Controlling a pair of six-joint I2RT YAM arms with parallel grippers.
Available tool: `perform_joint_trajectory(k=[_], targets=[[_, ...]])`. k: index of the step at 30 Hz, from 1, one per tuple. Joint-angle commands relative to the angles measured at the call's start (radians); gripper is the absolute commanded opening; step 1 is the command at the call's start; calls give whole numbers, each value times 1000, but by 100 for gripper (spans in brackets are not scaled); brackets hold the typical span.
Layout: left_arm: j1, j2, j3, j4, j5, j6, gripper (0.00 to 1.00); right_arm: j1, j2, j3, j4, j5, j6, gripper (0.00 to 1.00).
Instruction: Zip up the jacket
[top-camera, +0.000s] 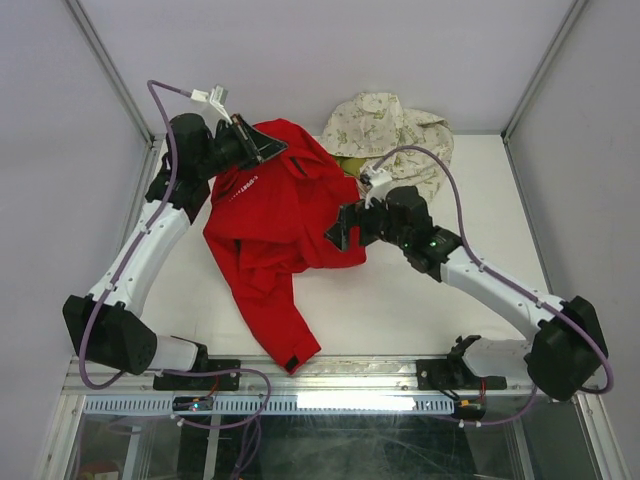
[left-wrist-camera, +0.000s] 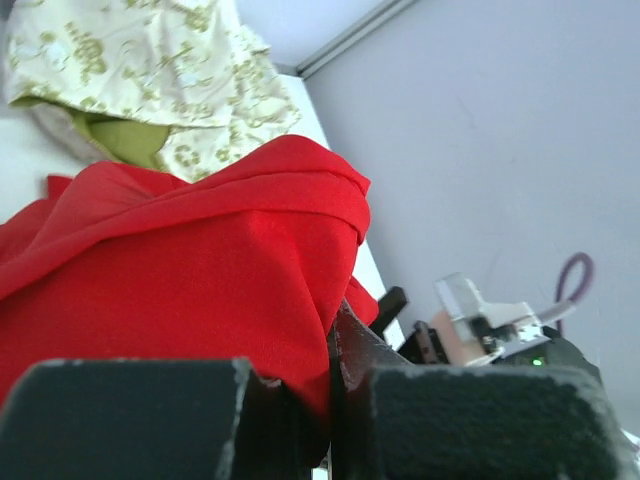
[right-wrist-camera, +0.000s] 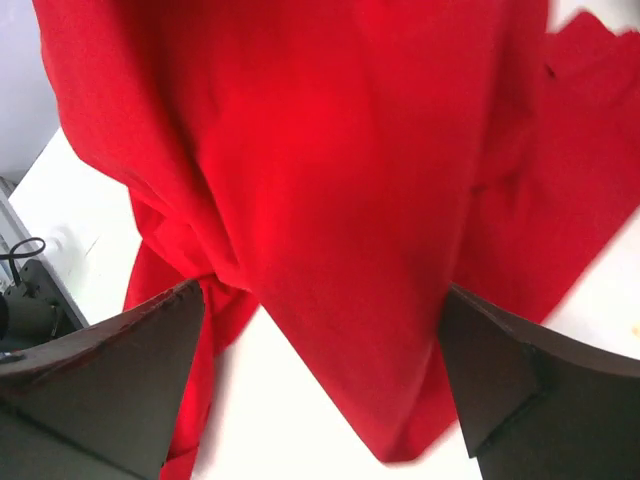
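**A:** Where was the jacket (top-camera: 270, 225) at that point?

**B:** It was crumpled on the counter (top-camera: 420, 310) between the two arms, left of centre. One sleeve (top-camera: 280, 320) trailed toward the near edge, with its black cuff tab (top-camera: 293, 362) facing up. A cream floral garment (top-camera: 395, 125) lay just behind it at the far side.

**A:** And the jaws?

**B:** The left jaws were closed narrow on a fold at the far edge of the jacket. In the left wrist view, red cloth ran straight down into the slit between them. The right jaws stood wide at the jacket's right edge. Cloth hung across the gap between them, but I judged that nothing was pinched.

**A:** How did you expect it to handle?

**B:** Soft and light, I thought, with no stiffness at all. It draped and bunched wherever it was lifted, so a pull at one point would likely have dragged the whole heap instead of opening it. The weave looked matte, so probably not slippery.

**A:** Where would you have taken hold?

**B:** At the front opening, with one grip low on the hem to hold it taut and the other on the slider. I couldn't make out the zipper in any view, though. Only the white lettering (top-camera: 243, 188) hinted at where the chest panel faced, so it seemed to need spreading first.
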Motion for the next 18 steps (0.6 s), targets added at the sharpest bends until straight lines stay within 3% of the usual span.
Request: perform_joint_trajectory(k=[1, 5, 6, 11, 18], targets=[[-9, -98, 125, 75, 77, 41, 0, 40, 93, 94, 172, 64, -63, 100], [-9, -136, 171, 15, 73, 93, 0, 42, 224, 188, 186, 109, -85, 97], [-8, -142, 186, -9, 56, 114, 0, 41, 247, 213, 180, 107, -99, 90], [-6, -135, 359, -193, -152, 286, 0, 34, 269, 390, 72, 178, -213, 0], [-7, -86, 745, -289, -279, 492, 0, -10, 272, 811, -185, 361, -390, 0]])
